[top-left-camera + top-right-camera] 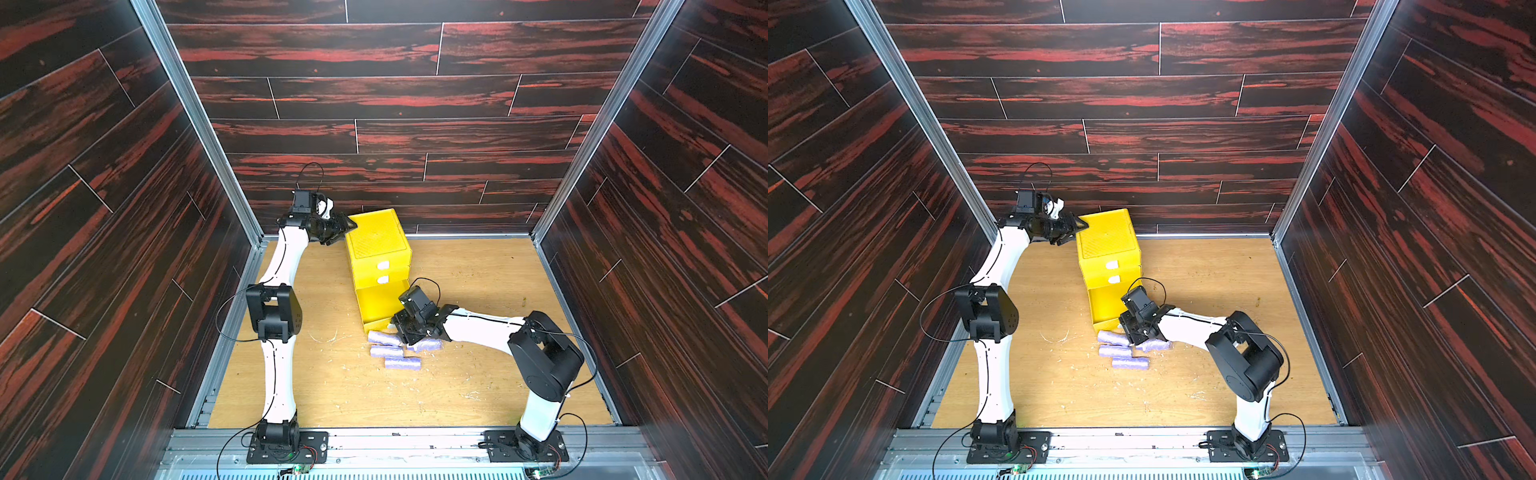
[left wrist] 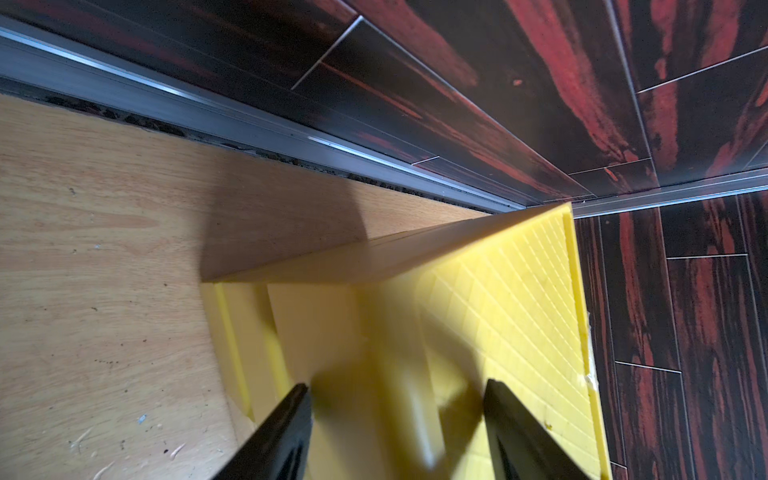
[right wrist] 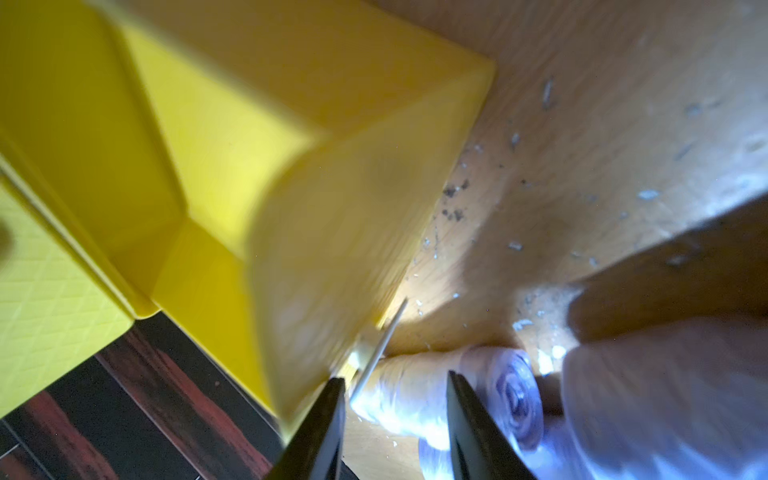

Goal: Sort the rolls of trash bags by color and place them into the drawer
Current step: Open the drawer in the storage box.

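Right gripper (image 3: 395, 378), jaws parted and empty, was noted beside the pulled-out bottom drawer (image 1: 376, 301) of the chest (image 1: 376, 239), four lavender rolls (image 1: 386, 352) lying before it, one half hidden; left gripper (image 2: 397, 384), likewise parted, was seen at the chest's top corner.

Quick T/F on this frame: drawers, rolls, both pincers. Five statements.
1. The bottom drawer of the bright yellow ribbed-plastic chest is pulled out. True.
2. Four lavender crinkly plastic rolls lie on the wooden table. True.
3. A pink roll lies in the open drawer. False: no roll shows inside it.
4. The right pincer grips a roll. False: its jaws stand open, holding nothing.
5. The left pincer is at the chest's top rear corner. True.
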`<state>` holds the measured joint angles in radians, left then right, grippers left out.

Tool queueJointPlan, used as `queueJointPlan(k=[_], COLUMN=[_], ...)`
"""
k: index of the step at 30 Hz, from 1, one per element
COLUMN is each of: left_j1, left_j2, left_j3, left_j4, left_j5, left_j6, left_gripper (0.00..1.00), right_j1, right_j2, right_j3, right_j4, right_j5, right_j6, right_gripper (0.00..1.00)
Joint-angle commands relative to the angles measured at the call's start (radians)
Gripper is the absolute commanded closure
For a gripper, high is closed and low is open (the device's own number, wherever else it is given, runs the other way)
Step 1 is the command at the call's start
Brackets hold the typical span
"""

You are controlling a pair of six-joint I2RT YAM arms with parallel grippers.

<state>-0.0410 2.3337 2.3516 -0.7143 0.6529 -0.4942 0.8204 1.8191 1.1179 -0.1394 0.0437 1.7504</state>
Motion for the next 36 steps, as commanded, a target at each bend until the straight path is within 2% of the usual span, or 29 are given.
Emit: queueJointPlan(k=[1, 7, 11, 17, 25, 30, 33, 36], left_j1=[-0.025, -0.025, -0.025, -0.023, -0.016, -0.010, -0.003, 0.011], left_j2=[-0.023, -0.024, -0.027, -0.047, -0.076, -0.157, -0.234, -0.352], left_j3=[-0.029, -0.031, -0.029, -0.029, 0.012, 0.011, -0.001, -0.077], left_j4=[-0.095, -0.096, -0.095, -0.091, -0.079, -0.074, -0.068, -0.039], left_j5=[0.017, 0.016, 0.014, 0.004, 0.039, 0.042, 0.011, -0.006], left_j6=[0.018, 0.019, 0.019, 0.020, 0.004, 0.008, 0.006, -0.002], left_gripper=[0.31, 0.31, 0.30, 0.21, 0.17, 0.17, 0.16, 0.16], right_j1=[0.011, 0.014, 0.018, 0.016, 0.002, -0.003, -0.021, -0.038], right_j2=[-0.052, -0.075, -0.140, -0.256, -0.370, -0.445, -0.461, -0.459], right_j3=[0.016, 0.012, 0.001, -0.003, -0.091, -0.072, 0.013, 0.105], right_j4=[-0.019, -0.022, -0.029, -0.066, -0.070, -0.132, -0.264, -0.380], right_j5=[0.028, 0.029, 0.074, 0.172, 0.239, 0.344, 0.381, 0.416], right_j6=[-0.033, -0.056, -0.097, -0.265, -0.390, -0.505, -0.557, -0.655], right_gripper=[0.54, 0.53, 0.53, 0.52, 0.52, 0.52, 0.54, 0.55])
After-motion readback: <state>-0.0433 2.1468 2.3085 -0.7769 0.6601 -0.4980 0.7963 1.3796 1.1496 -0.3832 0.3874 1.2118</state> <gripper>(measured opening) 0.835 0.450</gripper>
